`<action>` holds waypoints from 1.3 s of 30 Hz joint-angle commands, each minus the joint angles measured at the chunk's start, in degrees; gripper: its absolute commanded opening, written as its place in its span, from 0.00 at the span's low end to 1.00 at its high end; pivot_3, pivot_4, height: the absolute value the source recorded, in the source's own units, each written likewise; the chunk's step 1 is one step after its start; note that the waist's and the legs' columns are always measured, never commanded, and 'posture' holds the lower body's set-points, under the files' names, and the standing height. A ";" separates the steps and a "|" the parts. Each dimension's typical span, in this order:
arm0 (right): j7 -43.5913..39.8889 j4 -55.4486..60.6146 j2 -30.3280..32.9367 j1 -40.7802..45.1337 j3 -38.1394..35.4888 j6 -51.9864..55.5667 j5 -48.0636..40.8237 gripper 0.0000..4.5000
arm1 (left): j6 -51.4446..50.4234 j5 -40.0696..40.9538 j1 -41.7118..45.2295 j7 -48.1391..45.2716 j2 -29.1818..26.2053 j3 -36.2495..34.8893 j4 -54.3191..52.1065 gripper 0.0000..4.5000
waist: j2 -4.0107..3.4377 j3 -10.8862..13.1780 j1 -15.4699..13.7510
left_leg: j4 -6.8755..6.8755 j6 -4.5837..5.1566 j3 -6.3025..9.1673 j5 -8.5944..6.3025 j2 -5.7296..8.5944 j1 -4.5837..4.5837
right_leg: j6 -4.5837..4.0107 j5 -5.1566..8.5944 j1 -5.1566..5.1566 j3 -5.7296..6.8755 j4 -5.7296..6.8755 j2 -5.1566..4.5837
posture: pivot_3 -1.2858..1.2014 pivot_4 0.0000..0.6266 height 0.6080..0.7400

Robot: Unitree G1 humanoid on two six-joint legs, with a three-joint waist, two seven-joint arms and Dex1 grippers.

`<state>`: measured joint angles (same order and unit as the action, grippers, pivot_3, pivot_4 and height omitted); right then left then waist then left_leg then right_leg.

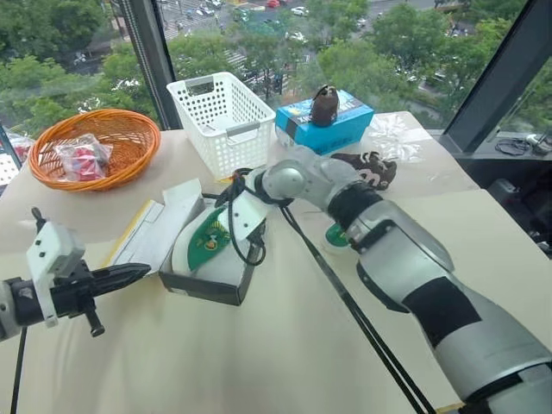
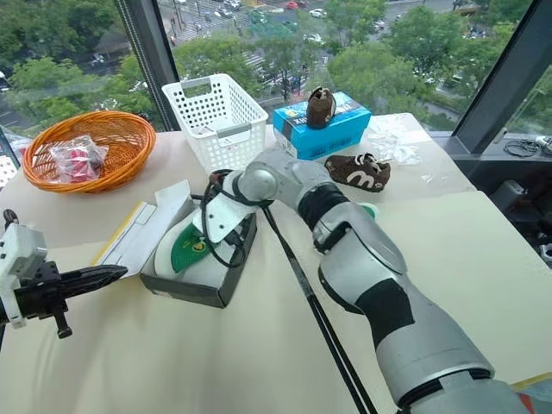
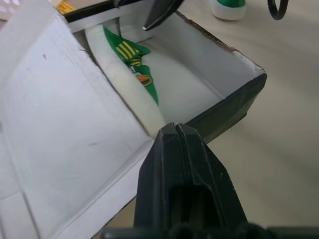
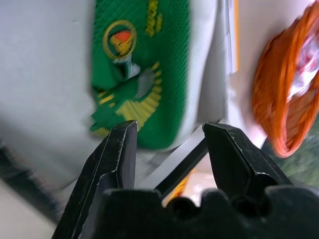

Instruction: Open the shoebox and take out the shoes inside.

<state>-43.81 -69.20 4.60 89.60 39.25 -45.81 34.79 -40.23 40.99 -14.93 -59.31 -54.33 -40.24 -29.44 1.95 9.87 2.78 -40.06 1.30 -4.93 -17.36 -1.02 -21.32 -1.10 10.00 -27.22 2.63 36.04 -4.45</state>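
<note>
- Right gripper (image 4: 169, 144) hangs over the open shoebox (image 1: 211, 289), its two black fingers apart with nothing between them, aimed at the shoe below; I judge it is lining up to close on that shoe.
- Left gripper (image 1: 138, 274) sits off the box's left side, fingers pressed together and empty, apparently keeping out of the way.
- That shoebox rests mid-table, its lid (image 1: 159, 226) folded back to the left with the white inside facing up, so the opening step looks done.
- One shoe (image 1: 210, 241) lies inside on its side, green upper with yellow markings facing up.
- Second shoe (image 1: 337, 235), a green and white piece, stands on the table just right of the box, partly behind the right arm; it seems already out.
- Likely risk: the fingers catching the box wall instead of the shoe.
</note>
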 commanded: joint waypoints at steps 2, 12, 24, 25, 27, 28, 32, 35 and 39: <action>3.77 -1.42 -2.43 3.55 0.15 -2.61 1.71 0.57 | -0.67 1.62 -2.08 0.96 0.90 -4.16 -3.43 0.00 | 0.00 0.00 0.01 | 0.10 -0.06 0.03 0.03 -0.01 0.04 | -0.03 0.02 0.00 0.02 -0.01 0.01 | 0.52 0.24 0.93; 9.03 -5.75 -9.86 2.29 4.40 0.13 8.22 0.57 | -1.45 3.00 -3.82 2.89 1.46 -5.36 -5.79 0.00 | 0.01 0.00 0.00 | 0.14 -0.14 0.10 0.08 -0.01 0.14 | -0.12 0.07 0.00 0.01 -0.01 -0.02 | 0.52 0.24 0.93; 4.26 -7.52 -8.61 -7.02 5.41 1.62 9.47 0.46 | -1.63 3.57 -3.02 3.44 0.74 -4.41 -5.93 0.00 | -0.18 -0.28 -0.13 | 0.28 0.21 0.16 -0.14 0.01 1.46 | -0.33 0.22 1.11 -0.02 0.06 0.00 | 0.52 0.24 0.93; 3.45 -7.34 -8.17 -7.46 5.15 1.01 9.12 0.43 | -1.57 3.57 -2.67 3.39 0.50 -4.11 -5.62 0.00 | -0.17 -0.31 -0.15 | 0.28 0.20 0.16 -0.12 0.01 1.51 | -0.32 0.23 1.14 -0.04 0.07 0.02 | 0.52 0.24 0.93; 2.42 -7.04 -7.51 -8.16 4.44 0.51 8.28 0.28 | -1.38 3.48 -1.67 3.26 -0.07 -3.29 -4.80 0.00 | -0.13 -0.36 -0.17 | 0.28 0.11 0.16 -0.03 0.01 1.73 | -0.33 0.22 1.29 -0.08 0.15 0.05 | 0.52 0.24 0.93; 2.18 -6.87 -7.24 -8.38 4.23 0.41 7.98 0.20 | -1.25 3.35 -1.23 3.16 -0.33 -2.85 -4.44 0.00 | -0.14 -0.36 -0.14 | 0.28 0.08 0.16 0.01 0.01 1.94 | -0.32 0.26 1.49 -0.09 0.16 0.08 | 0.52 0.24 0.93; 3.25 -6.21 -6.86 -8.43 2.96 1.48 7.17 0.00 | -1.05 3.16 0.70 3.03 -1.05 -1.02 -3.32 0.00 | -0.13 -0.34 0.12 | 0.34 0.02 0.16 0.05 -0.09 2.84 | -0.32 0.58 2.24 -0.17 0.20 0.19 | 0.52 0.24 0.93; 4.25 -5.71 -6.46 -7.73 1.12 2.26 5.81 0.00 | -0.97 2.90 1.78 2.83 -1.36 0.06 -2.70 0.00 | 0.06 -0.19 0.20 | 0.33 -0.18 0.16 0.16 -0.27 2.67 | -0.30 0.52 2.04 -0.22 0.26 0.29 | 0.52 0.24 0.93; 4.77 -4.85 -5.05 -6.23 -2.00 2.68 3.45 0.00 | -0.87 2.60 2.80 2.57 -1.57 1.13 -2.14 0.00 | 0.36 -0.38 -0.05 | 0.33 -0.34 0.12 0.37 -0.40 1.75 | -0.72 0.06 0.95 -0.33 0.57 0.63 | 0.52 0.24 0.93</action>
<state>-39.67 -75.59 -1.37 81.64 39.50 -43.69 40.49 -42.20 43.75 -13.06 -56.53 -54.92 -38.84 -31.60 2.32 9.50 2.73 -39.72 0.90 -4.80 -16.97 -1.52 -19.78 -2.10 9.96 -26.44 2.29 36.60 -3.79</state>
